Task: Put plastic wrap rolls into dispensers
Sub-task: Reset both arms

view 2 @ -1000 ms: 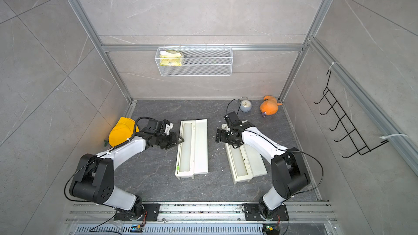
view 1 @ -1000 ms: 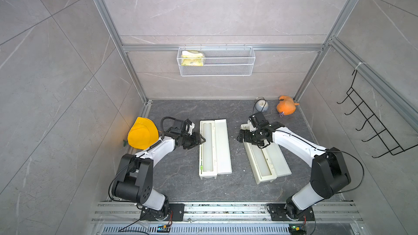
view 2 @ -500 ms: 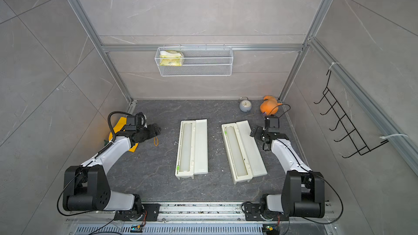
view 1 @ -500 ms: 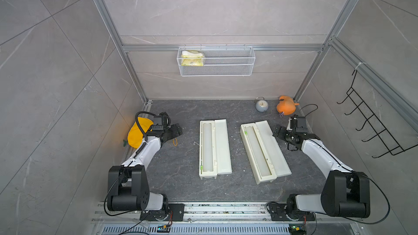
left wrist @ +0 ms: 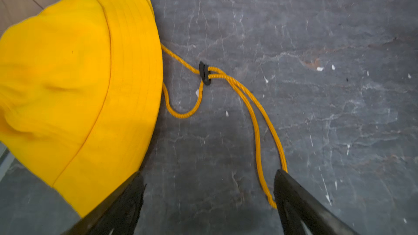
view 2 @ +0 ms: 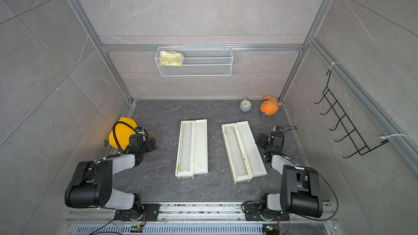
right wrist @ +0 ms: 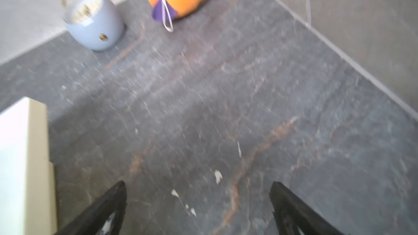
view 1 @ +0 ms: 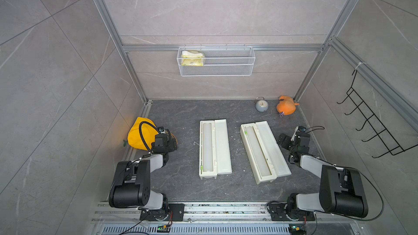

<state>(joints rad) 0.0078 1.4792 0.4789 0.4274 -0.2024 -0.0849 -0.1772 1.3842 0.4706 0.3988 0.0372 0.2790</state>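
Note:
Two white dispensers lie open side by side mid-table in both top views, the left one (view 1: pixel 222 145) (view 2: pixel 201 146) straight, the right one (view 1: pixel 272 148) (view 2: pixel 250 148) slanted. A milky plastic wrap roll lies in each trough (view 1: pixel 207 148) (view 1: pixel 256 152). My left gripper (view 1: pixel 172 142) (left wrist: pixel 209 172) is open and empty over bare table, well left of the dispensers, beside a yellow hat. My right gripper (view 1: pixel 283 141) (right wrist: pixel 198 183) is open and empty, just right of the slanted dispenser, whose corner (right wrist: pixel 22 154) shows in the right wrist view.
The yellow hat (view 1: pixel 139 135) sits at the left wall, its cord (left wrist: pixel 255 118) trailing by my left fingertip. A small grey clock (view 1: pixel 262 105) and an orange plush (view 1: pixel 286 107) stand at the back right. A wire basket (view 1: pixel 216 62) hangs on the back wall, a black hook rack (view 1: pixel 371 129) on the right.
Both arms have pulled back from the dispensers' far ends, the left to the hat, the right to the right wall. The left jaws have opened wider.

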